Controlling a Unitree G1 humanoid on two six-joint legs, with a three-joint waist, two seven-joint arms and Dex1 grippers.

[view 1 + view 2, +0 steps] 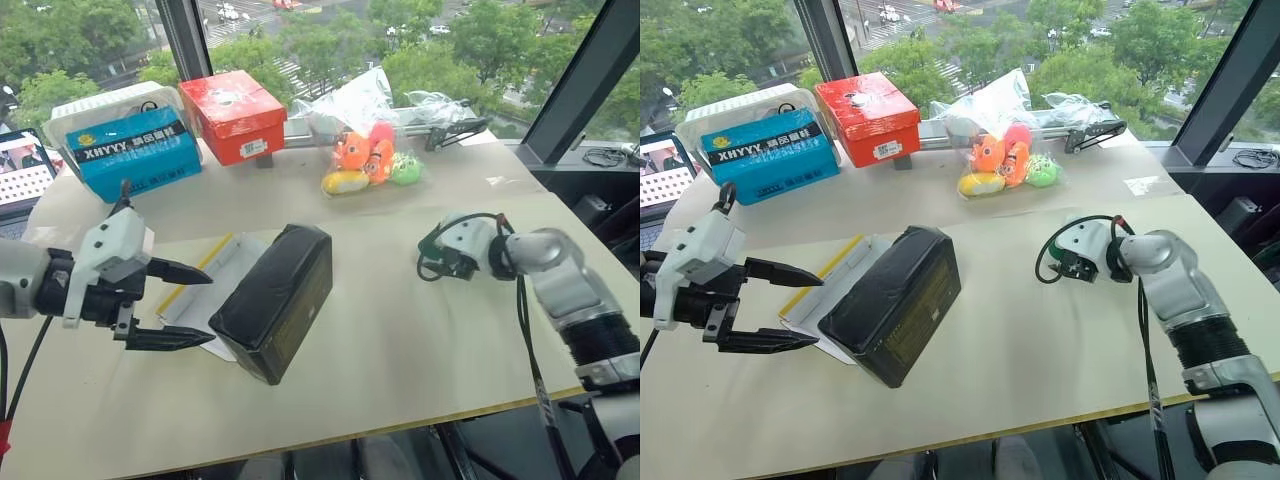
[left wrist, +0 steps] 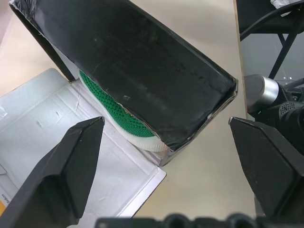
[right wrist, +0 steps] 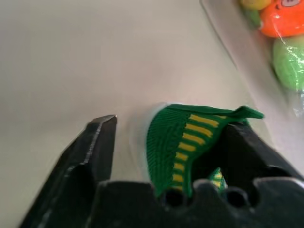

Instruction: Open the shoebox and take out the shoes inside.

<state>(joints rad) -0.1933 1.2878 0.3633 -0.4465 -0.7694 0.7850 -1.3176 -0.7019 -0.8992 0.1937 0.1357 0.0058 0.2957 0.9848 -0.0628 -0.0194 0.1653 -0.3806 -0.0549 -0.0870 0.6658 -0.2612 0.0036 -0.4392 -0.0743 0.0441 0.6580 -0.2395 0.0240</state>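
Observation:
The shoebox's black base (image 1: 275, 300) lies tipped, bottom up, on its opened lid (image 1: 215, 265), whose white inside faces up with a yellow edge showing. One green shoe (image 2: 118, 114) with a white sole peeks out from under the base. My left gripper (image 1: 205, 308) hangs open just left of the box, pointing at it with nothing between its fingers. My right gripper (image 1: 435, 258) is low over the table to the right of the box, open. The other green shoe (image 3: 183, 137), with yellow stripes, lies between its fingers, resting against one finger (image 3: 247, 152) and clear of the other.
At the table's back stand a blue box lettered XHYYY (image 1: 135, 150) and a red box (image 1: 235, 112). Plush toys in clear plastic (image 1: 370, 155) lie behind the right gripper. A laptop (image 1: 20, 170) sits at the far left. The table's front edge (image 1: 400, 425) is near.

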